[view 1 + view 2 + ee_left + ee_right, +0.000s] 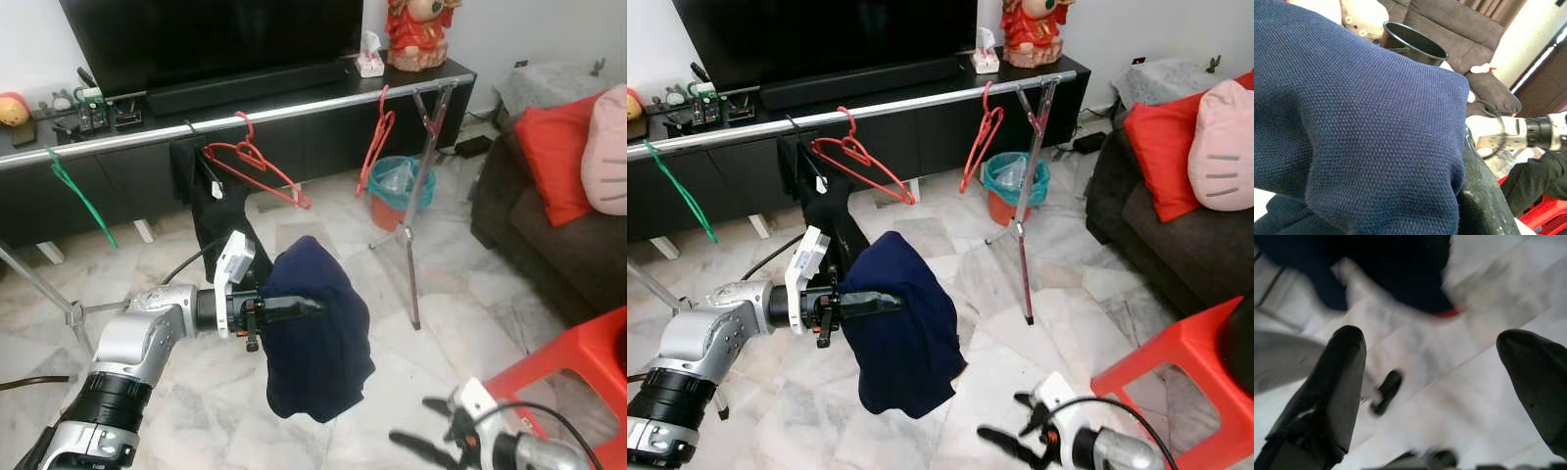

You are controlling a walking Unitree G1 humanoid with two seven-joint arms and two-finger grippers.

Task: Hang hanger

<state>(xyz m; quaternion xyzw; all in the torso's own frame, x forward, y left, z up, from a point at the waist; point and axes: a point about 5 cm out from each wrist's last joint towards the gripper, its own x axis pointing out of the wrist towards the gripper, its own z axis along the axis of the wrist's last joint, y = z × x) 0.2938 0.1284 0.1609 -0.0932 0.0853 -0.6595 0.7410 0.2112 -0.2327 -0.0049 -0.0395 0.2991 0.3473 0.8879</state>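
The left end effector (294,308) reaches out level from the silver left arm, its black fingers draped by a navy blue garment (318,333) that hangs down from them toward the marble floor (196,411). The cloth hides the fingers' grip, so whether they pinch a hanger inside it cannot be told. In the left wrist view the navy knit (1352,122) covers one black finger (1484,196) almost fully.

The right end effector (431,431) sits in mid-air, well above the floor, fingers spread wide and holding nothing. Its wrist view shows both black fingers (1327,387) far apart over pale, blurred floor.

Beyond the garment, a long silver rail (245,119) runs across in front of a black TV cabinet (118,176). On the rail hang a red hanger (257,162) beside a dark garment (206,196), a second red hanger (377,142) farther right, and a green hanger (78,196) far left. The rail's right end rests on a thin metal stand (416,215), with a teal and red bin (397,191) behind it.

To the right stand a dark sofa (529,255) with a red cushion (558,157), and a red plastic stool (578,372) just beside the right end effector.
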